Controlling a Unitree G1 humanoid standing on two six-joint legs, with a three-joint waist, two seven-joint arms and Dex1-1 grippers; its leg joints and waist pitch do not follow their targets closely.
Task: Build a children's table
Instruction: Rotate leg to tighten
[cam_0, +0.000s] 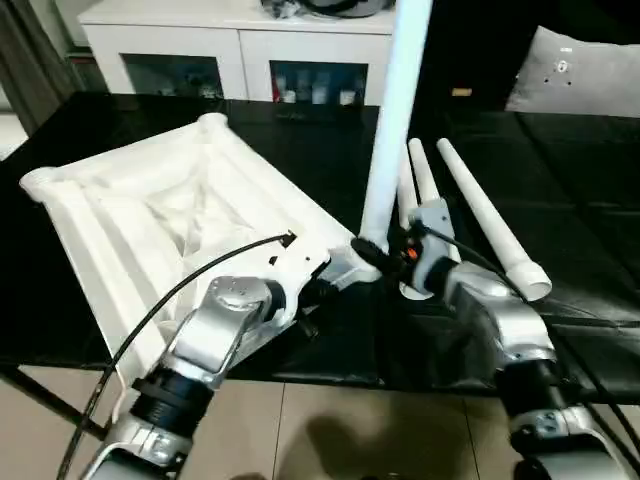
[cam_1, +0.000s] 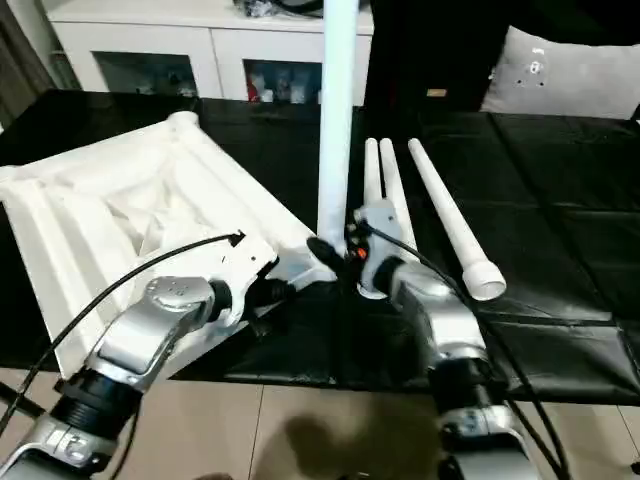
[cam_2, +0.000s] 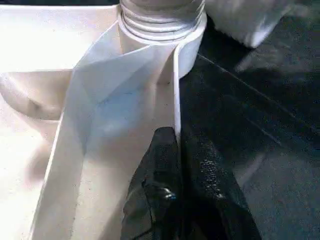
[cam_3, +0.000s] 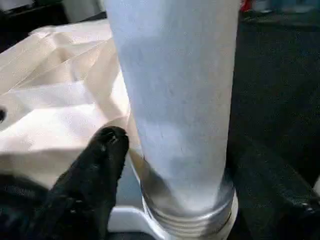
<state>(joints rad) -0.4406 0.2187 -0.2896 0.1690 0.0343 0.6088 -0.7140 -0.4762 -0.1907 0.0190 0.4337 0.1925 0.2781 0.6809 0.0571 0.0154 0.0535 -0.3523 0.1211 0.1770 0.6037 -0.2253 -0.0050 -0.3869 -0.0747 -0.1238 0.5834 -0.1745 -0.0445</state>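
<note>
From the left eye view, the white table top (cam_0: 170, 215) lies upside down on the black-covered surface (cam_0: 560, 180), ribs up and tipped a little, its near corner toward the robot. One leg (cam_0: 395, 120) stands upright in that corner's socket (cam_0: 345, 265). Three spare legs (cam_0: 480, 215) lie side by side on the surface just to the right. The right tool (cam_0: 385, 258) is at the foot of the standing leg; the left tool (cam_0: 305, 295) is at the top's near edge beside the socket.

The right eye view gives the same layout: the upright leg (cam_1: 337, 110) rises out of frame, and a white cabinet (cam_1: 200, 40) stands behind the surface.

In the left wrist view, the left tool (cam_2: 180, 185) has its fingers pressed together, pinching the thin rim wall (cam_2: 176, 90) of the top just short of the socket, where threads (cam_2: 160, 20) of the leg show.

In the right wrist view, the right tool (cam_3: 170, 165) stands apart around the leg's base, one black finger (cam_3: 95, 170) beside it and the other on the far side; I cannot tell whether either pad touches.

I'd judge the first leg is being screwed in, with threads not yet fully home. Next calls for regripping the base and turning further while the left tool steadies the top.
</note>
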